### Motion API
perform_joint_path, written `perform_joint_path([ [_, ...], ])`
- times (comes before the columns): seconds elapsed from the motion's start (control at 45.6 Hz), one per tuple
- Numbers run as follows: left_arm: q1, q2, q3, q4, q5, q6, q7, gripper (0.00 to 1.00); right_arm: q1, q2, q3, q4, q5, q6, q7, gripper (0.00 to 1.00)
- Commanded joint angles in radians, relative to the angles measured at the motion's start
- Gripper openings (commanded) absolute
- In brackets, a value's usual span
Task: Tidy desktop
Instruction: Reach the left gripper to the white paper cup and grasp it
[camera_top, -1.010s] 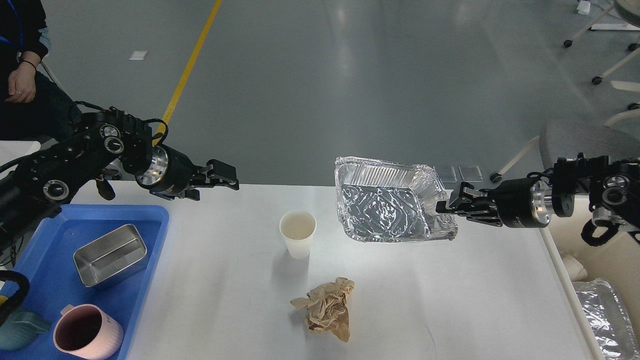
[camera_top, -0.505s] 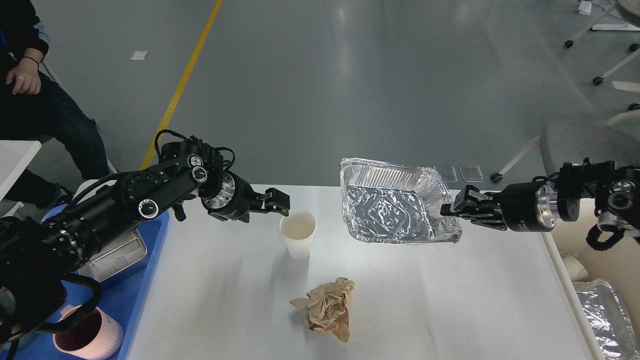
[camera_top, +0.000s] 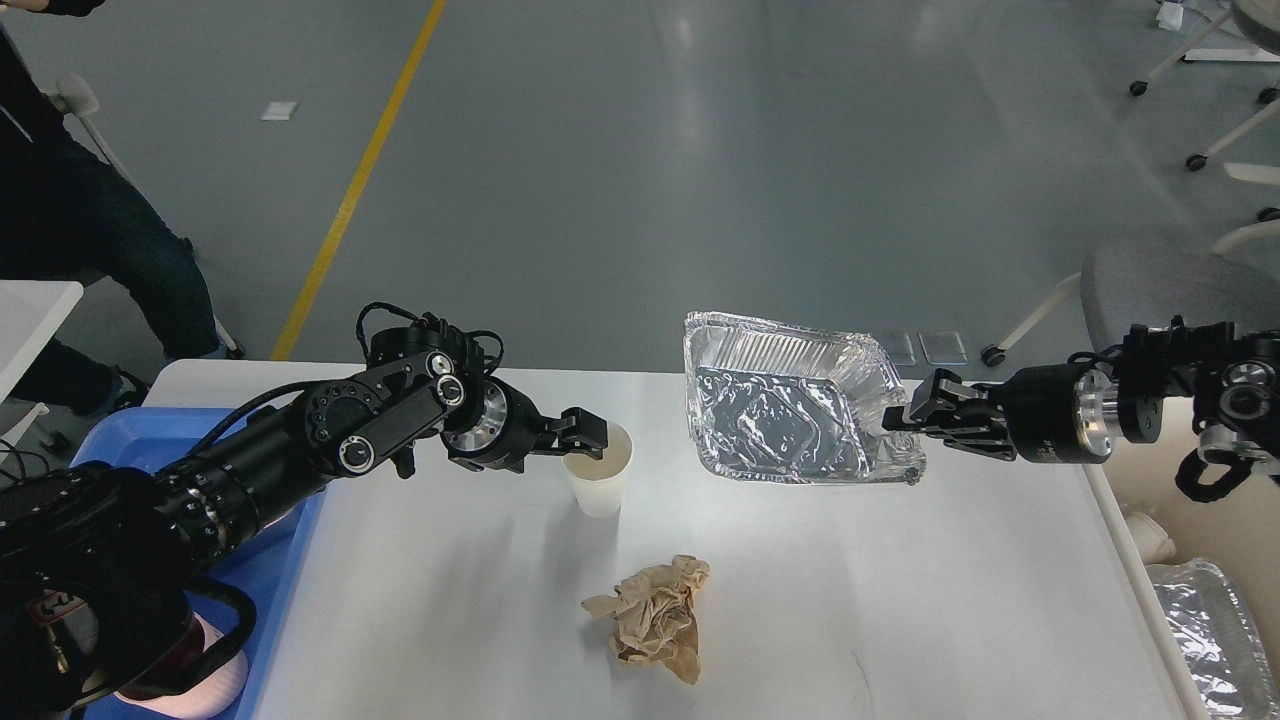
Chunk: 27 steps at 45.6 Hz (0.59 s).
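The white desktop (camera_top: 900, 600) fills the lower part of the head view. A white paper cup (camera_top: 598, 482) stands upright near its middle. My left gripper (camera_top: 588, 434) is at the cup's left rim, with its fingers open around the rim. My right gripper (camera_top: 908, 418) is shut on the right rim of a crumpled foil tray (camera_top: 785, 415). It holds the tray tilted above the desktop's far right part. A crumpled ball of brown paper (camera_top: 655, 620) lies in front of the cup.
A blue plastic tray (camera_top: 290, 540) sits at the left edge, mostly hidden by my left arm, with a pink cup (camera_top: 215, 680) in it. A cream bin (camera_top: 1170, 490) stands off the right edge and holds another foil tray (camera_top: 1210, 630). A grey chair (camera_top: 1150, 280) stands behind.
My left arm has swung right from above the blue tray to the paper cup's rim. My right gripper has drifted slightly right with the foil tray.
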Motion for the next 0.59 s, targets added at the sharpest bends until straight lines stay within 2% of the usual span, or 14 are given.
perform_joint_path([
  [0.0, 0.010, -0.002, 0.005, -0.001, 0.042, 0.000, 0.001, 0.80, -0.002, 0.000, 0.000, 0.000, 0.000, 0.000, 0.000, 0.00],
  [0.044, 0.009, -0.003, 0.024, -0.001, 0.056, 0.000, 0.002, 0.62, -0.002, 0.000, 0.000, 0.000, 0.000, 0.000, 0.000, 0.00],
  [0.088, 0.009, -0.006, 0.045, -0.001, 0.063, 0.003, 0.002, 0.50, -0.002, 0.000, 0.000, 0.000, 0.000, 0.000, 0.000, 0.00],
  [0.11, 0.010, -0.009, 0.054, -0.001, 0.063, 0.015, -0.011, 0.38, -0.003, 0.000, 0.002, 0.000, 0.000, 0.000, 0.000, 0.00],
  [0.132, 0.012, -0.021, 0.058, 0.005, 0.069, 0.041, -0.011, 0.32, -0.005, 0.000, 0.002, 0.000, 0.000, 0.000, 0.000, 0.00],
  [0.176, 0.017, -0.029, 0.068, 0.010, 0.068, 0.113, -0.016, 0.32, -0.005, 0.000, 0.002, 0.000, 0.000, 0.000, 0.000, 0.00],
  [0.198, 0.018, -0.031, 0.074, 0.010, 0.068, 0.119, -0.018, 0.30, -0.005, 0.000, 0.002, 0.000, 0.000, 0.000, 0.000, 0.00],
  [0.263, 0.017, -0.032, 0.096, 0.010, 0.069, 0.113, -0.019, 0.07, -0.006, -0.001, 0.003, 0.000, 0.000, 0.000, 0.000, 0.00],
  [0.351, 0.015, -0.040, 0.113, 0.011, 0.069, 0.122, -0.022, 0.00, -0.009, -0.003, 0.011, 0.002, 0.000, 0.000, 0.000, 0.00],
  [0.571, 0.000, -0.042, 0.114, 0.010, 0.069, 0.130, -0.018, 0.00, -0.020, -0.017, 0.017, 0.003, 0.000, 0.001, 0.002, 0.00],
])
